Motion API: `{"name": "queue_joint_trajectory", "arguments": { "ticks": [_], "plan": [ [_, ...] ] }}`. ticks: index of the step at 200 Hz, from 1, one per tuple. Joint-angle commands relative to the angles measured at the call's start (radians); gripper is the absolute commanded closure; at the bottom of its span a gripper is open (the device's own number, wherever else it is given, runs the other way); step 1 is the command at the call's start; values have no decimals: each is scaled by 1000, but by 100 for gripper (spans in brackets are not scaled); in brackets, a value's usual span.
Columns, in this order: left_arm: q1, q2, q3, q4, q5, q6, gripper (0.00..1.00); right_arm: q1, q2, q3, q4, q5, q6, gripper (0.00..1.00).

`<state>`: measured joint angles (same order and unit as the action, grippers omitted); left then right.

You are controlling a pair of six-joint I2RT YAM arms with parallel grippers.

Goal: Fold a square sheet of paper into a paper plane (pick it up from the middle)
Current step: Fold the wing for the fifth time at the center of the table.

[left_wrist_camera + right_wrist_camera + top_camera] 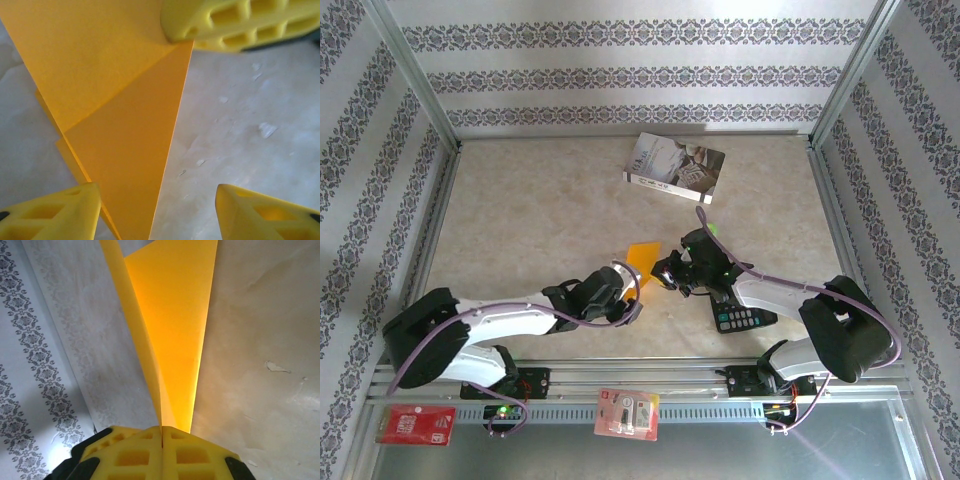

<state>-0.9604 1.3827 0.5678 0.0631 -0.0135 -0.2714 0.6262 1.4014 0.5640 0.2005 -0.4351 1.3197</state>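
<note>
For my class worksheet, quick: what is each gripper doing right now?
Left gripper: open, gripping nothing.
Right gripper: closed on the folded orange paper.

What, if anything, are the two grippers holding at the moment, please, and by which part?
The right gripper is shut on the folded orange paper, pinching one corner. The left gripper is open over the paper and holds nothing.

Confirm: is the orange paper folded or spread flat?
Folded. The paper shows overlapping layers with creases in the left wrist view, and the right gripper is shut on its doubled edge.
</note>
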Motion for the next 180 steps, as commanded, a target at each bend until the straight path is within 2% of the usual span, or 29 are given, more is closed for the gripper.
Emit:
{"name": "queue_joint_trajectory", "arguments": {
  "ticks": [1,56,111,180],
  "plan": [
    [-18,68,62,40,-72,69,40,10,0,-4,34,-1,32,100],
    [-21,161,123,21,-137,80,49,13,17,-13,58,-7,42,100],
    [-21,159,110,39,-158,71,68,12,26,-19,69,-11,42,100],
    [-21,162,110,32,-177,75,81,12,34,-15,71,-18,39,100]
  ]
}}
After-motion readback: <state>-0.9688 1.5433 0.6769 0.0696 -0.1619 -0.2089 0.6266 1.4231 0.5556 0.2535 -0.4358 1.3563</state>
